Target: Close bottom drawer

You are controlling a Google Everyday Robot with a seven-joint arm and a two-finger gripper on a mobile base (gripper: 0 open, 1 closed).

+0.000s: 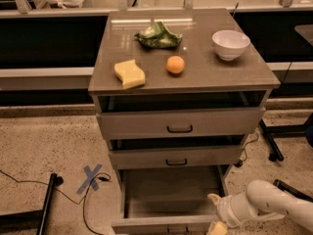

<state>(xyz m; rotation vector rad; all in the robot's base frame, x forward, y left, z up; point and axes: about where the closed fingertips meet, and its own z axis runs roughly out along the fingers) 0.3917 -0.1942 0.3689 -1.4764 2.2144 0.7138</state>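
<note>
The bottom drawer (171,195) of the grey cabinet is pulled far out, its wide shallow tray empty, and its front panel (161,225) lies at the bottom edge of the view. My gripper (215,219) is at the drawer's front right corner, low in the view, on a white arm (266,207) coming in from the right. Two pale fingertips show beside the front panel. The middle drawer (176,158) and the tall-fronted top drawer (180,124) above stand slightly out.
On the cabinet top (205,77) lie a yellow sponge (129,73), an orange (175,64), a green bag (159,35) and a white bowl (231,44). Blue tape cross (91,177) and cables lie on the floor at left. A black stand foot (270,141) is at right.
</note>
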